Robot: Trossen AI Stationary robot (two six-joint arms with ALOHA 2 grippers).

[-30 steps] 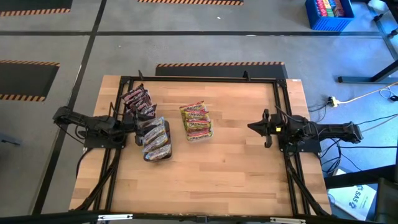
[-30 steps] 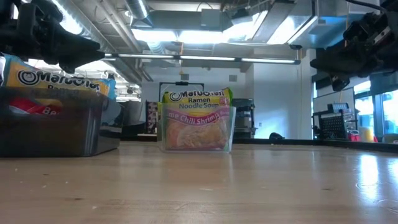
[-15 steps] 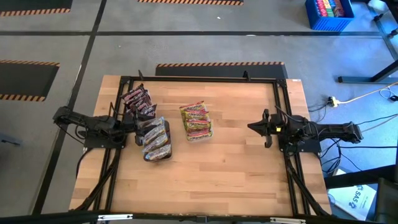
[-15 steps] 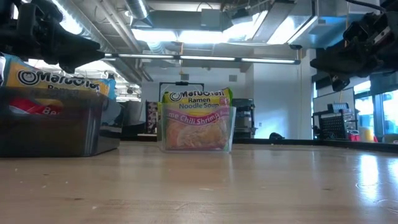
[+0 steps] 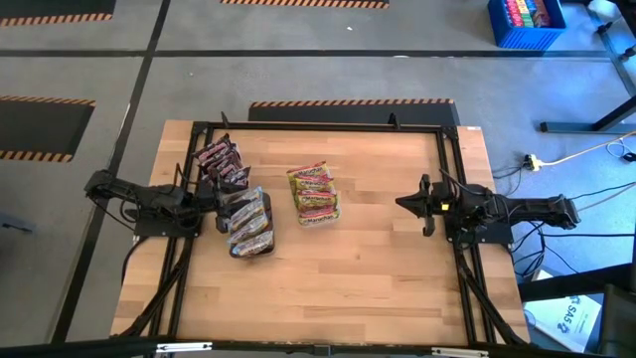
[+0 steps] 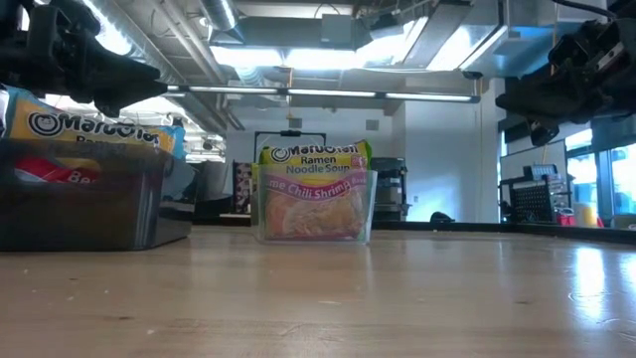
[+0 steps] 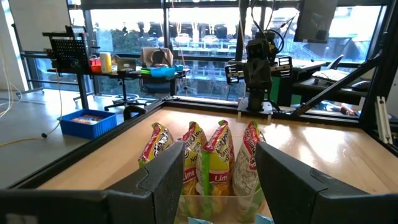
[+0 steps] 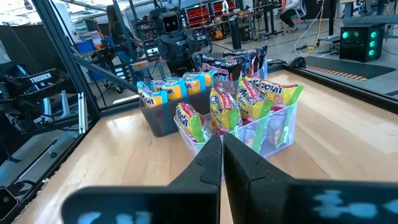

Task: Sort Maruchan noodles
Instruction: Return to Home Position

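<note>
Maruchan noodles [image 5: 314,193] stand sorted by colour in three groups on the left half of the table. A clear tray [image 8: 273,134] near the middle holds the yellow-and-green packets [image 7: 214,155] upright on edge; the left wrist view shows four of them. Just beside it, a black bin [image 8: 163,118] holds the blue-and-yellow packets [image 8: 168,87], too closely packed to count. Farther back stand the maroon packets [image 5: 221,162]; I cannot tell what holds them.

The left gripper [image 7: 219,155] hangs just beside the black bin with its fingers partly open and nothing between them. The right gripper [image 8: 222,140] waits at the table's right side, well apart from the containers, with its fingers pressed together on nothing.

The table [image 5: 348,288] is pale wood. Around it lies grey floor with striped tape [image 5: 348,101] and a blue crate [image 5: 525,22]; strip lights [image 6: 318,94] run overhead.
</note>
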